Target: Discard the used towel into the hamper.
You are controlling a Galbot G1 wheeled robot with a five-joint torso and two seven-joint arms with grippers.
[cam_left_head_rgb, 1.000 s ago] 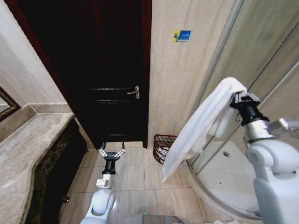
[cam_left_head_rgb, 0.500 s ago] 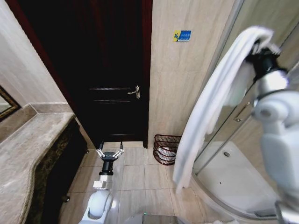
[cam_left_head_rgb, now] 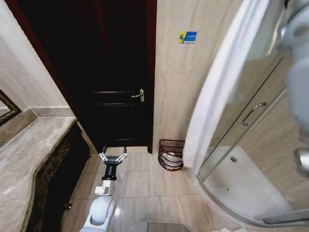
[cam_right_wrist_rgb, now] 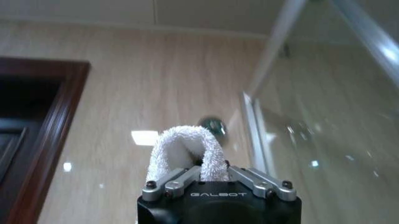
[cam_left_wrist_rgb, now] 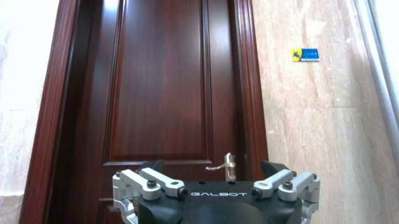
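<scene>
The white towel (cam_left_head_rgb: 219, 82) hangs in a long strip from the upper right of the head view down to just right of the hamper (cam_left_head_rgb: 171, 153). The hamper, a reddish-brown wire basket, stands on the floor by the tiled wall. In the right wrist view my right gripper (cam_right_wrist_rgb: 209, 169) is shut on a folded loop of the towel (cam_right_wrist_rgb: 186, 148), held high. My right arm (cam_left_head_rgb: 299, 38) is a blur at the head view's right edge. My left gripper (cam_left_head_rgb: 113, 156) is low over the floor tiles in front of the door, open and holding nothing (cam_left_wrist_rgb: 213, 164).
A dark wooden door (cam_left_head_rgb: 111, 72) with a metal handle (cam_left_head_rgb: 139, 95) is straight ahead. A curved glass shower enclosure (cam_left_head_rgb: 251, 121) stands at the right. A marble counter (cam_left_head_rgb: 24, 154) runs along the left. Floor tiles lie between them.
My right arm has risen steeply, carrying the towel up past the picture's top. The towel's lower end now hangs beside the hamper. The left arm has barely moved.
</scene>
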